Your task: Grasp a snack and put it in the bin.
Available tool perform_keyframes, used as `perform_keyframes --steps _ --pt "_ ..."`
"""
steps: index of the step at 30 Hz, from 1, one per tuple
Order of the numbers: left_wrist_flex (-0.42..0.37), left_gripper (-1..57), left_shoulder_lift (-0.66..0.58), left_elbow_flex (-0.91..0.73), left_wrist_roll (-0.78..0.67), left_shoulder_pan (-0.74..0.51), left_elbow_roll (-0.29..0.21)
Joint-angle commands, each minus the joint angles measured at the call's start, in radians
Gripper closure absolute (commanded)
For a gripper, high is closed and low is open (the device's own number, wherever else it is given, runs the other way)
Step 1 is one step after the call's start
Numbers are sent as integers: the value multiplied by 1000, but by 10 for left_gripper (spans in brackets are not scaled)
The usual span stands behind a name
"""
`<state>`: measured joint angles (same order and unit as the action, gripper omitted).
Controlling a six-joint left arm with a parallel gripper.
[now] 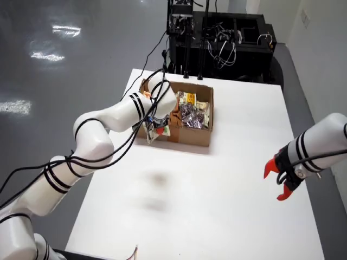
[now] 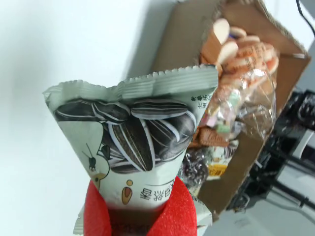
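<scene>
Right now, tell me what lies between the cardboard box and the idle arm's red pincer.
Only bare white table. In the overhead view nothing sits between the cardboard box and the idle red pincer. The working pincer grips the sunflower seed packet.

floor point(image 1: 65, 49): glossy grey, glare | table point(image 1: 227, 179): white | rack point(image 1: 222, 38): black

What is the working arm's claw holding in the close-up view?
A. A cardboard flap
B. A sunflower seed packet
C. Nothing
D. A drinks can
B: the red fingers pinch the bottom of a seed packet printed with striped sunflower seeds, with the box of snacks behind it.
</scene>
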<state>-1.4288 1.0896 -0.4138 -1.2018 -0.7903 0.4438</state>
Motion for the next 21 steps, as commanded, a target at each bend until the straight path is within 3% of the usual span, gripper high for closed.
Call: perform_keyframes --steps 1,9,21 --pt "2 570 71 140 138 11 5" --pt "3 570 240 464 359 44 9" --pt "53 570 380 744 601 101 13"
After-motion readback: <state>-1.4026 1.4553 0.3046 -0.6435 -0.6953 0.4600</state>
